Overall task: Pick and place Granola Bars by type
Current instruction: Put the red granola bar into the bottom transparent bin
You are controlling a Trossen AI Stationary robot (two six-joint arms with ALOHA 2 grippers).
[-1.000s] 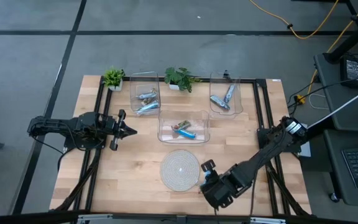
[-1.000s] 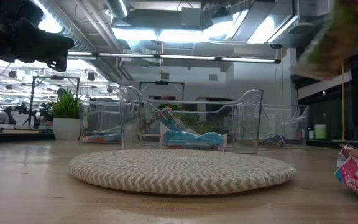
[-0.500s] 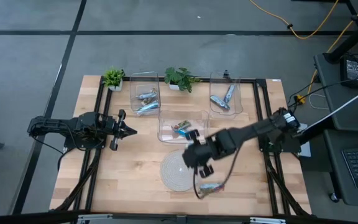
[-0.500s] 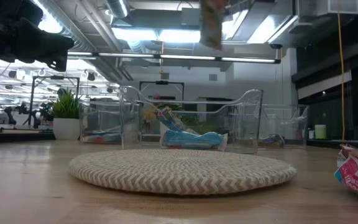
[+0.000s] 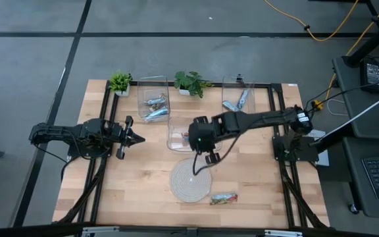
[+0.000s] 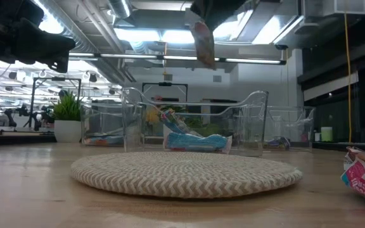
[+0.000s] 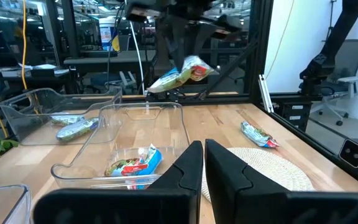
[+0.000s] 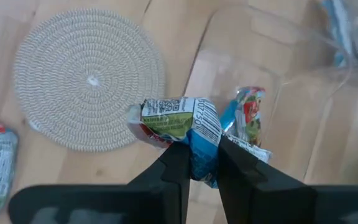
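Pale blond planks with fine seams on the table; cream-white concentric weave on the round mat near the table's front edge; red, green and white print on the granola bar just beside that mat; green, red and blue wrapper with a white barcode panel on the held bar, pinched between the black fingers of the right gripper; blue, red and white on the bars inside the clear bin behind the mat; silvery-blue bars in the clear bin farther back; matt black left gripper; green leaves on the plants.
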